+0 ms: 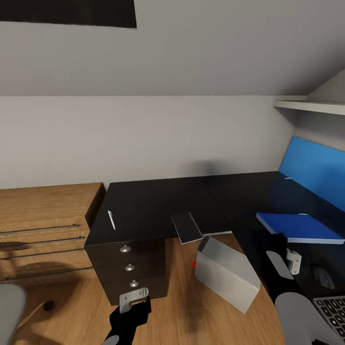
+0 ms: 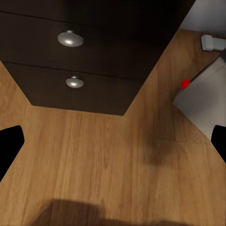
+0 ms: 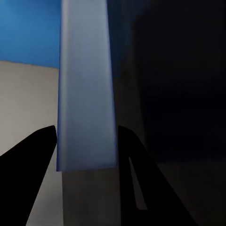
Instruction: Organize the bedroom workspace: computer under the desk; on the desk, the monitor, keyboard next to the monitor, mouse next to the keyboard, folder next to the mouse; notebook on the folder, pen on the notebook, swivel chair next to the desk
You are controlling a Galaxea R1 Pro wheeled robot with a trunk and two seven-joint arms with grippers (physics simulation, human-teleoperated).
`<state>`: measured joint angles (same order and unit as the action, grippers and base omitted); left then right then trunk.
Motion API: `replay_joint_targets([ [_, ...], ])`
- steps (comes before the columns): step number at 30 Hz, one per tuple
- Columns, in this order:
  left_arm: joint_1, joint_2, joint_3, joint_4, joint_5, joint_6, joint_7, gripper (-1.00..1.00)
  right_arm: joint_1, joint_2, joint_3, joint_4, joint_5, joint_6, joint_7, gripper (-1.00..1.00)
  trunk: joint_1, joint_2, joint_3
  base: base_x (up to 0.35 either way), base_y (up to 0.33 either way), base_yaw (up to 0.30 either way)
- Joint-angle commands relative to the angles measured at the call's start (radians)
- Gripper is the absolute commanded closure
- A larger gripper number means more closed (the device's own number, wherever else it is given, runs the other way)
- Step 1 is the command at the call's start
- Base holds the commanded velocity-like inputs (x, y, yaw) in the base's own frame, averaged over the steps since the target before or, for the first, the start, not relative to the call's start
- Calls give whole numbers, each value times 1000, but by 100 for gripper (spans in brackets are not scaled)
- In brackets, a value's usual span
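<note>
The blue folder (image 1: 299, 227) lies on the right wing of the black desk (image 1: 143, 201). My right gripper (image 1: 290, 258) is at its near end; in the right wrist view both fingers press the folder's pale edge (image 3: 87, 94), so the gripper (image 3: 87, 141) is shut on it. The mouse (image 1: 323, 277) and keyboard (image 1: 333, 309) lie nearer on the same wing. The dark notebook (image 1: 187, 227) overhangs the desk's inner edge. The pen (image 1: 111, 219) lies at the desk's left end. The computer (image 1: 225, 273) (image 2: 202, 99) stands tilted on the floor. My left gripper (image 1: 134, 299) (image 2: 113, 141) hangs open over the floor. The monitor is out of view.
Black drawers (image 1: 129, 268) (image 2: 70, 40) with round knobs sit under the desk's left end. A wooden drawer unit (image 1: 43, 230) stands to their left. A corner of the grey swivel chair (image 1: 9, 306) shows at lower left. A blue wall panel (image 1: 316, 170) runs behind the desk.
</note>
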<state>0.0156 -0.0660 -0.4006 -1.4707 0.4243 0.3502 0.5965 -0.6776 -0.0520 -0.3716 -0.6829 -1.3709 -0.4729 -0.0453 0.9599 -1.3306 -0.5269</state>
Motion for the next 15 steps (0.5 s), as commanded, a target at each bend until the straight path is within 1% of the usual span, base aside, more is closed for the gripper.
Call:
replay_joint_targets([
  [1, 0, 0, -1, -1, 7, 3, 6, -100, 0, 0, 2, -1, -2, -3, -4, 100, 4, -8, -4, 0, 0, 0],
  [2, 0, 0, 0, -1, 7, 3, 6, -100, 0, 0, 2, -1, -2, -3, -4, 100, 8, -15, -7, 0, 0, 0],
  [12, 0, 4, 2, 2, 6, 3, 2, -100, 0, 0, 2, -1, -2, -3, -4, 100, 8, -15, -7, 10, 2, 0],
  [15, 0, 5, 3, 3, 5, 3, 3, -100, 0, 0, 2, -1, -2, -3, -16, 100, 8, -15, -7, 29, 13, 0],
])
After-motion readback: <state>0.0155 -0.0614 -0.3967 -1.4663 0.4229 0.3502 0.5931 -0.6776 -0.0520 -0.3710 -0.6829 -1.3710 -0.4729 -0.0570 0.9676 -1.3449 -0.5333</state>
